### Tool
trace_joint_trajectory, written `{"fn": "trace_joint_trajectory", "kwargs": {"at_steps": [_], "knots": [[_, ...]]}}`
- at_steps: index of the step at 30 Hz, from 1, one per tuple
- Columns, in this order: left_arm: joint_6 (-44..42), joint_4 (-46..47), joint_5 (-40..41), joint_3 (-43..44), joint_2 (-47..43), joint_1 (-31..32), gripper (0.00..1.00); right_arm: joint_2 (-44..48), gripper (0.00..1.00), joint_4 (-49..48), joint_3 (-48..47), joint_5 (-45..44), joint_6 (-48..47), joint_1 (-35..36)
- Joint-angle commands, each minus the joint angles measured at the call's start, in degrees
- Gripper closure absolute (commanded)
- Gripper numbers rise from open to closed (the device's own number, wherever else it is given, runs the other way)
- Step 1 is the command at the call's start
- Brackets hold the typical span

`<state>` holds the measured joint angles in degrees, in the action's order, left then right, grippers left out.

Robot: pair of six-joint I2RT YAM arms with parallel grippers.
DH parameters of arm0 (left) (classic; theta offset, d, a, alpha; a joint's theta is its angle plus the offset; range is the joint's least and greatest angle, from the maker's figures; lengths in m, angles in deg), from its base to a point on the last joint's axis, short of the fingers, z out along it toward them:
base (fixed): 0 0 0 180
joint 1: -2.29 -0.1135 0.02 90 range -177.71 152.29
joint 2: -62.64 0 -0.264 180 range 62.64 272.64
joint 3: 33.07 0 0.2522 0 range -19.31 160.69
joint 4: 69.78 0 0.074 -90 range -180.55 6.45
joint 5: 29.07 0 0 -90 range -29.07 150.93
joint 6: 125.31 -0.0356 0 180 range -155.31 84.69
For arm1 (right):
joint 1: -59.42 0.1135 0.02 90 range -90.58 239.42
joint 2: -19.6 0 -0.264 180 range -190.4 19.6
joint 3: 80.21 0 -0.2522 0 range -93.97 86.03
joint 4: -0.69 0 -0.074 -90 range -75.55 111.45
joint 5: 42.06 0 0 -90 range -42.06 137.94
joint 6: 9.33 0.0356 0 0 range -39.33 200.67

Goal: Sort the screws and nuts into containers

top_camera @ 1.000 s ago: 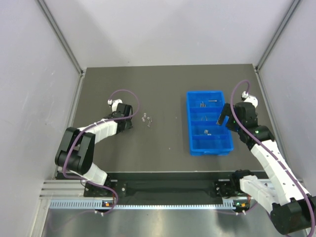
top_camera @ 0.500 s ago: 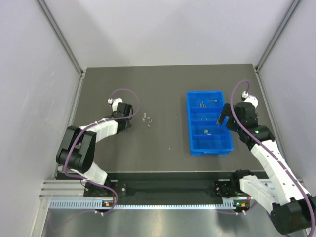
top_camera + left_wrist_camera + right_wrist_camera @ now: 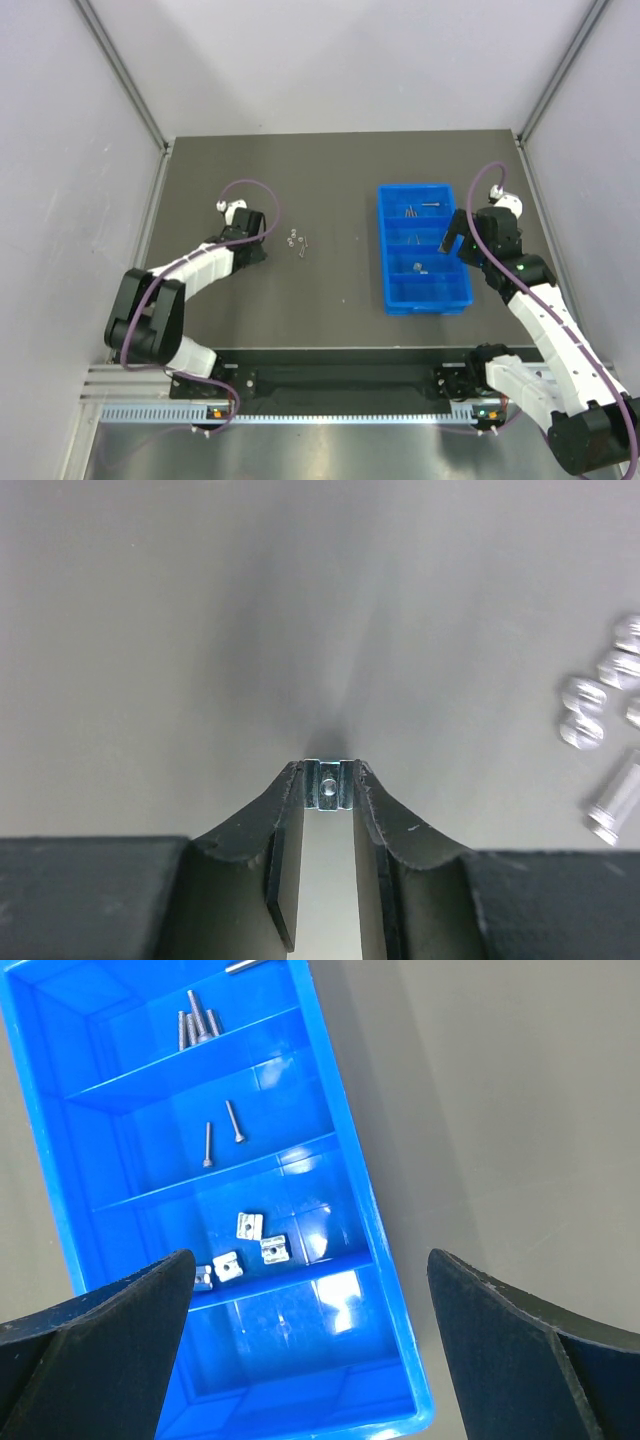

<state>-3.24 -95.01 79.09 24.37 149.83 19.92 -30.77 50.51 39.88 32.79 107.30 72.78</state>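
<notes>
The tray (image 3: 358, 1175) is bright blue all over, walls and dividers alike, with pale glossy glints on its floor. The screws (image 3: 195, 1028) in it are dull silvery-grey. The nuts (image 3: 250, 1226) there are brighter silver, each with a dark centre hole. The nut (image 3: 329, 783) at the left fingers (image 3: 245, 845) is shiny silver with a bluish tint. The left fingers and the right fingers (image 3: 90, 1350) are matt black. The table (image 3: 340, 180) is plain dark grey. The arms (image 3: 202, 262) are white with black joints, and their cables (image 3: 249, 183) are purple. The walls (image 3: 330, 60) are pale grey.
</notes>
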Motion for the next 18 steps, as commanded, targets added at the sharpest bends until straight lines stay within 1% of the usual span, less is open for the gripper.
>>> {"fn": "trace_joint_trajectory", "kwargs": {"at_steps": [1,5,6,8,9,11,12,14,15,17,18], "knots": [[2.4,-1.6,-3.6,-0.6,-7.5,0.4,0.84,0.5,0.00,-1.9,-1.0,-0.6,-0.2,0.7],[5.4,-1.4,-7.0,-0.5,-13.9,3.5,0.84,0.7,0.00,-1.9,-1.2,-0.7,-0.3,0.7],[7.0,-0.8,-6.7,-0.4,-15.7,7.1,0.84,0.8,0.00,-1.9,-1.3,-0.8,-0.2,0.8],[8.6,1.2,-5.4,1.0,-16.5,11.9,0.84,0.9,0.00,-1.9,-1.3,-1.2,-0.1,0.7],[10.2,1.6,-3.1,1.9,-15.9,17.2,0.84,1.0,0.00,-2.0,-1.4,-1.4,0.0,0.7],[11.3,4.2,-2.3,5.3,-14.3,21.8,0.84,1.0,0.00,-1.5,-1.7,-1.8,0.0,0.7],[12.2,5.2,-2.2,6.7,-11.6,25.7,0.85,1.1,0.00,-1.3,-1.8,-1.9,-0.1,0.6],[12.4,8.3,-2.7,10.8,-8.7,29.2,0.85,1.4,0.00,-0.8,-2.4,-2.6,-0.2,0.6],[12.4,10.8,-2.9,12.4,-5.4,32.3,0.85,1.5,0.00,-0.5,-2.5,-2.8,-0.2,0.6],[11.4,14.0,-4.3,17.6,-1.4,35.8,0.85,2.2,0.00,-0.1,-2.7,-3.6,-0.2,0.7],[11.2,14.9,-5.0,19.7,2.9,36.6,0.85,2.5,0.00,-0.2,-2.7,-3.6,-0.2,0.7]]}}
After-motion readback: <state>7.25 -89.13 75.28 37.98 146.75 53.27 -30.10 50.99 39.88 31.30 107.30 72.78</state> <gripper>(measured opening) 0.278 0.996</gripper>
